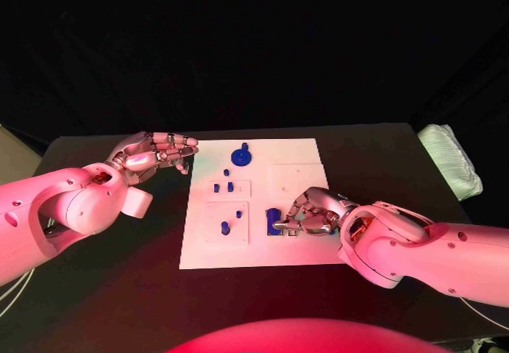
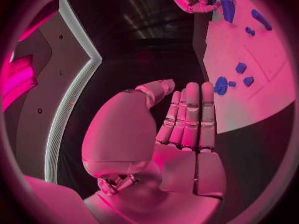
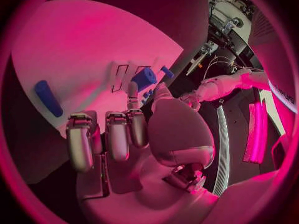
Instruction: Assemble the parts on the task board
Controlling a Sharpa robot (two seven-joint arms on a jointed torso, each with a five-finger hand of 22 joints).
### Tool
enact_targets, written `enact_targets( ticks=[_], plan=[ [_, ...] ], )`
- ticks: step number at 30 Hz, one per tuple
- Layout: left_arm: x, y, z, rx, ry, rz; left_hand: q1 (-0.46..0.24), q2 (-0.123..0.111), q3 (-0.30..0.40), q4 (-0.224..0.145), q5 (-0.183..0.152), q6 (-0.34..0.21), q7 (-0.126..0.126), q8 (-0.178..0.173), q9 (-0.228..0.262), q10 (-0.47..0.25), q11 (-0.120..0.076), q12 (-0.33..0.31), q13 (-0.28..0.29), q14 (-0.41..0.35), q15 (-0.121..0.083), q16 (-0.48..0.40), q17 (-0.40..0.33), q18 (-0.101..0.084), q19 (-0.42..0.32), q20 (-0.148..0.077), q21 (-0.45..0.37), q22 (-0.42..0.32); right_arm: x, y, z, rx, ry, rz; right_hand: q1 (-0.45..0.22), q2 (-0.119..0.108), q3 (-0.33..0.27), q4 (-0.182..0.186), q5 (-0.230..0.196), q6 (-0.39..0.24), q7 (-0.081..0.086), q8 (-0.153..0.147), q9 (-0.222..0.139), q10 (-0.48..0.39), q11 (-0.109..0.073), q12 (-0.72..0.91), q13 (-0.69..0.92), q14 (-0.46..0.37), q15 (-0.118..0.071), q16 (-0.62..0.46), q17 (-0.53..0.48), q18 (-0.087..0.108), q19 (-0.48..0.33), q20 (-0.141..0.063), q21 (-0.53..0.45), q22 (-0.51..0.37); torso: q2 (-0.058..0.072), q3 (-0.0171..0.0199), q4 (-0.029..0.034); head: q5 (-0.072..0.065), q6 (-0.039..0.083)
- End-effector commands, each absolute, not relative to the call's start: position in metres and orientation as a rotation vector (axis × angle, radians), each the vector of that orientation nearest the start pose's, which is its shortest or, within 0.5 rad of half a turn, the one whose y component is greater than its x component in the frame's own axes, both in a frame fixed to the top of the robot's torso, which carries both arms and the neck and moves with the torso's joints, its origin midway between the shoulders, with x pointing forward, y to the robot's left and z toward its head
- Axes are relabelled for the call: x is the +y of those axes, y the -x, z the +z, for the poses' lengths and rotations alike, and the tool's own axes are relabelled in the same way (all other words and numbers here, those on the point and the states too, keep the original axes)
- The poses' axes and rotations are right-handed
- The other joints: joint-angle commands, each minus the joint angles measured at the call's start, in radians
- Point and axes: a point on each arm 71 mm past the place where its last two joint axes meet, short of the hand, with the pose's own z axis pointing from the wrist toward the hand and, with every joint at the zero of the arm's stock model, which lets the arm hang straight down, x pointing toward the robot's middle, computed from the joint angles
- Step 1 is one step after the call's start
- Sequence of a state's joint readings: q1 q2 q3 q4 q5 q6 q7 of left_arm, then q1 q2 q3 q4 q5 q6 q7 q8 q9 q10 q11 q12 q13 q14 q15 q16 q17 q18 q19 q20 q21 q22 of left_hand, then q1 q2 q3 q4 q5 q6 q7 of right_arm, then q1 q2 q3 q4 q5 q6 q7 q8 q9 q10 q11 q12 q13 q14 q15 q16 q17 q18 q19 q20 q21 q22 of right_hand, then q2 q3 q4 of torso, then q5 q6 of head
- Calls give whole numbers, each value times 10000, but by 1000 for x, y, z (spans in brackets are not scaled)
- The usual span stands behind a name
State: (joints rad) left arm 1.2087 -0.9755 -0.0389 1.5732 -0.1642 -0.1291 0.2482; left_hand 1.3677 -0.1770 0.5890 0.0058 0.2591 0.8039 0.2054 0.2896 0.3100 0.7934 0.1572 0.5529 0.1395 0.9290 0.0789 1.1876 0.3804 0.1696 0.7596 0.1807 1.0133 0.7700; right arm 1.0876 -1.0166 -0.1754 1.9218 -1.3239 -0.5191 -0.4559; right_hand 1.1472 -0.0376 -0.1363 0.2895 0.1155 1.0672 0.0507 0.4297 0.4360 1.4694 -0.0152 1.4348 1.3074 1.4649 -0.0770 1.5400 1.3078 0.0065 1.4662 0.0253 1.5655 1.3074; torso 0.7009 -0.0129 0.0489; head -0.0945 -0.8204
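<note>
Black table [image 1: 127, 294] w/ white board [image 1: 292, 158] in the middle. Left hand [image 1: 154, 153] hovers off the board's far-left corner, holding nothing, fingers [image 2: 192, 115] straight & pressed together. Right hand [image 1: 307, 213] hovers over the board's near-right area, fingers curled over a blue part [image 1: 273, 220]; can't tell if it's gripped. Other blue parts: round knob [image 1: 243, 155] at far edge, small pegs [image 1: 223, 187] mid-board, one [image 1: 225, 227] in near-left recess

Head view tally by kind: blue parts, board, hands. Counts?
Blue parts: 8 showing; the right hand may hide more
Task board: 1
Hands: 2, the left hand and the right hand
Total: 11
</note>
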Motion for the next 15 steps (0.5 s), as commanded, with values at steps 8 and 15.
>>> enact_targets(
  ticks=[8,15],
  plan=[
    [245,-473,-176,16649,9641,-15269,-83,7,18,57,32,-65,101,47,-17,-51,11,74,-13,-39,63,-7,-10,143,14,18,-59,-25,-194,-367,-245,19166,-1983,5803,994,-42,430,13,-197,-86,32,29,-100,396,-46,-114,1703,914,-60,26,1916,-65,1046,-19,53,2634,8,-12,16,8,-14],
    [245,-473,-176,16666,9637,-15277,-83,7,18,57,32,-65,101,47,-17,-51,11,74,-13,-39,63,-7,-10,143,14,18,-59,-25,-192,-369,-245,19126,-2046,5665,1006,19,456,8,-108,-83,30,25,-113,400,-47,-112,1709,914,-59,24,1914,-65,1046,-18,53,2634,11,-16,14,9,-23]
  ],
)
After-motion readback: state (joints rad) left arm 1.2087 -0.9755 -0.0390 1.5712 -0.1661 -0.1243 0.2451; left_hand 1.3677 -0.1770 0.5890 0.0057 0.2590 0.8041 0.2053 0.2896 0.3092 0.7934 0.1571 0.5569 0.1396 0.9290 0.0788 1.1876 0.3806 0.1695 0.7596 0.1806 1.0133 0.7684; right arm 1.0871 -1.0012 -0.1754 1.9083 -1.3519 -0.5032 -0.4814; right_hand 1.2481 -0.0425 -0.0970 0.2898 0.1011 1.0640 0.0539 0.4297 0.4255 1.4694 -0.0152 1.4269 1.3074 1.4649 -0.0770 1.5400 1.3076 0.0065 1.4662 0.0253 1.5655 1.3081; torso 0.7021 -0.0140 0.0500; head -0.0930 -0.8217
